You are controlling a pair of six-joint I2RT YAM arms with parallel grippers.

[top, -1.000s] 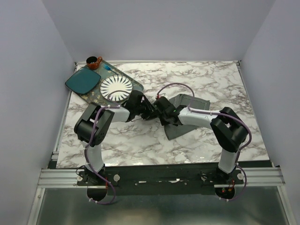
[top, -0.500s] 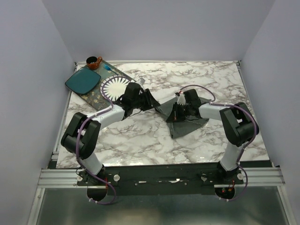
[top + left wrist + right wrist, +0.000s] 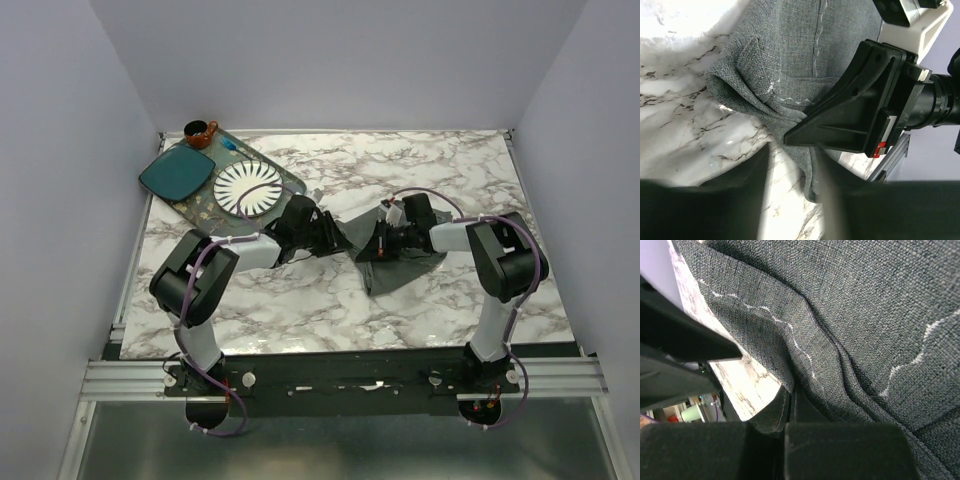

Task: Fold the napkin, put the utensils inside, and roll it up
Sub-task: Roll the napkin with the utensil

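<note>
The dark grey napkin [image 3: 405, 268] lies rumpled on the marble table, right of centre, and a corner of it [image 3: 345, 232] is drawn out to the left. My right gripper [image 3: 372, 243] lies low over that part, shut on a fold of the napkin [image 3: 850, 330]; the cloth runs into the closed right gripper [image 3: 790, 392]. My left gripper [image 3: 328, 235] faces it from the left and stands open. Bare marble and the napkin's edge [image 3: 809, 167] lie within the left gripper [image 3: 791, 151], the edge against one finger [image 3: 832, 192]. A blue utensil shows on the tray.
A tray [image 3: 290, 183] at the back left carries a teal square plate [image 3: 175, 172] and a white ribbed plate [image 3: 247, 188]. A small brown cup [image 3: 199, 132] stands at the tray's far corner. Purple cables loop along both arms.
The right gripper has turned but stayed in nearly the same place. The napkin has been drawn out, its corner now stretching left. The left gripper swung away and returned.
</note>
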